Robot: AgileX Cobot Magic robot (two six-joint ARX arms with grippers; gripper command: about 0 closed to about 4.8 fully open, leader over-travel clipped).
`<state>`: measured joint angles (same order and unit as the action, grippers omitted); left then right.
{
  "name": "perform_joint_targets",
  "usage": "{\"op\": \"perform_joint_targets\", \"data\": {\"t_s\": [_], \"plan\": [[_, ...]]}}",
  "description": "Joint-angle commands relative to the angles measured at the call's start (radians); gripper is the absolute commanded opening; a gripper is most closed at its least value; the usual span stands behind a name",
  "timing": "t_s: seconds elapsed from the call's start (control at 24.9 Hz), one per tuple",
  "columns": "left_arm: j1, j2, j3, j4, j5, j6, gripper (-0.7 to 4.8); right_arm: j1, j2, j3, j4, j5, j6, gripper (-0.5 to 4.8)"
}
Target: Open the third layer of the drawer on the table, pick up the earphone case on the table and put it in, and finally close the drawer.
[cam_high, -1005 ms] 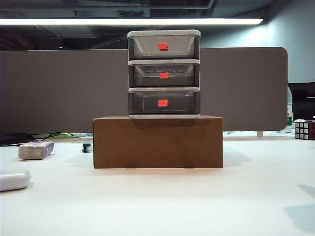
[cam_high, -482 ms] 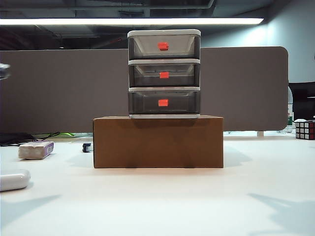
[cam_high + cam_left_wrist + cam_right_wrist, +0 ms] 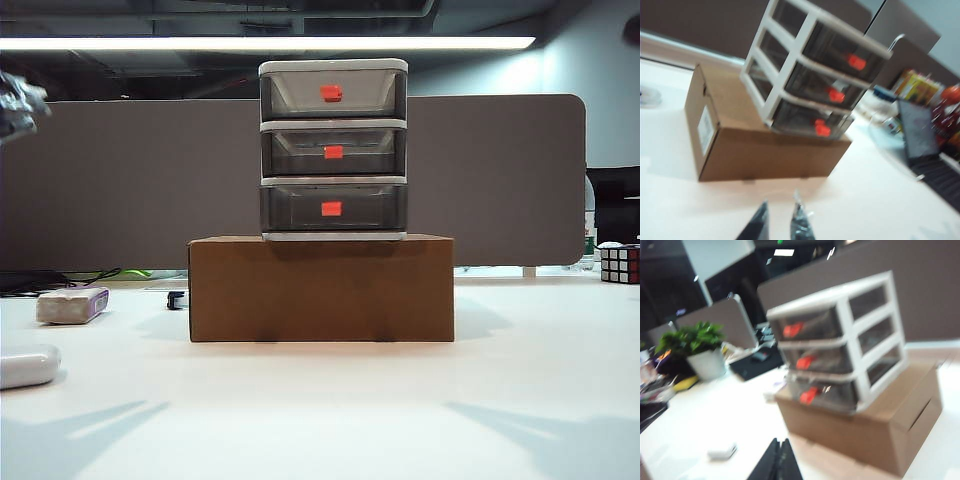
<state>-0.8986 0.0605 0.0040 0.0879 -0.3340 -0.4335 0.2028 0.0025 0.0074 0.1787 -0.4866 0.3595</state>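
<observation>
While both arms hang high above it, a plain white surface (image 3: 330, 410) fills the lower half of the exterior view, crossed by soft arm shadows near its front corners. Behind it a grey-brown partition wall (image 3: 120, 180) spans the room under a long ceiling light strip (image 3: 265, 44).

At the middle of the surface sits a brown cardboard box (image 3: 321, 288), and on top of that box stands the drawer (image 3: 333, 150), a white-framed three-tier unit with smoky grey fronts. All three tiers are shut, the third layer (image 3: 333, 208) included, its red-orange handle flush at the front.

Far to the left of the box, at the edge of the exterior view, lies the earphone case (image 3: 28, 365), white and rounded, resting on the surface. Behind it, also left of the box, is a whitish block with a purple edge (image 3: 72, 304). Well to the right of the box sits a puzzle cube (image 3: 620, 264).

Only a blurred piece of the left arm shows in the exterior view, high and far left of the box. Its wrist view shows the left tool (image 3: 780, 222) in the air in front of the box, fingertips slightly apart and empty. That view also shows a laptop (image 3: 920, 137) beyond the box.

Seen in its own wrist view, the right tool (image 3: 779, 460) has its fingertips pressed together, empty, above the surface before the box. A potted plant (image 3: 697, 347) appears in this view alone.
</observation>
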Motion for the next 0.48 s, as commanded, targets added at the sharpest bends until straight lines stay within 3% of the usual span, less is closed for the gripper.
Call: {"op": "perform_joint_targets", "data": {"t_s": [0.04, 0.2, 0.24, 0.36, 0.48], "plan": [[0.002, 0.135, 0.003, 0.174, -0.006, 0.058, 0.84, 0.068, 0.012, 0.009, -0.079, 0.076, 0.005, -0.06], [0.002, 0.392, 0.012, 0.416, -0.005, 0.067, 0.95, 0.151, 0.094, 0.055, -0.154, 0.169, -0.04, -0.06], [0.001, 0.556, 0.037, 0.522, -0.002, 0.068, 1.32, 0.184, 0.149, 0.078, -0.151, 0.197, -0.06, -0.06], [0.001, 0.811, 0.108, 0.648, 0.014, 0.106, 2.47, 0.227, 0.253, 0.125, -0.148, 0.253, -0.103, -0.06], [-0.003, 1.11, 0.218, 0.812, 0.042, 0.171, 2.79, 0.243, 0.415, 0.196, -0.116, 0.242, -0.145, -0.05]]}}
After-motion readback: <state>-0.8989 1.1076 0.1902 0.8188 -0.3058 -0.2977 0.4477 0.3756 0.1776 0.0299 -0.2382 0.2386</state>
